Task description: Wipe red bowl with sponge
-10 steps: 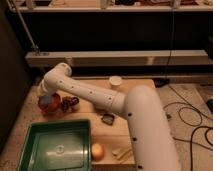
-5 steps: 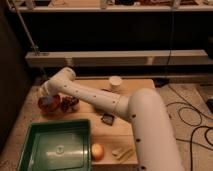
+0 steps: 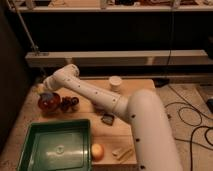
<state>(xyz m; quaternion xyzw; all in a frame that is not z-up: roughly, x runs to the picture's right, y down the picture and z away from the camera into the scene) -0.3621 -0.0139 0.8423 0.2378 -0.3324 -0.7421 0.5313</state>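
The red bowl [image 3: 49,105] stands on the wooden table [image 3: 135,92] at its left side, just behind the green tray. My gripper [image 3: 48,94] comes down from the white arm's bend [image 3: 67,76] right over the bowl's opening. A small blue-grey sponge [image 3: 47,96] shows at its tip, inside the bowl's rim, and the gripper is shut on it. The bowl's inside is mostly hidden by the gripper.
A dark knobbly cluster [image 3: 70,103] lies touching the bowl's right side. The green tray [image 3: 35,150] fills the front left, with an orange fruit [image 3: 97,151] and pale sticks [image 3: 122,152] to its right. A white cup [image 3: 116,82] stands at the back, and a small dark object [image 3: 107,119] lies mid-table.
The arm's bend has shifted slightly right and down since a second ago, with the gripper staying over the bowl. The bend has moved a little up and right in the last half second.
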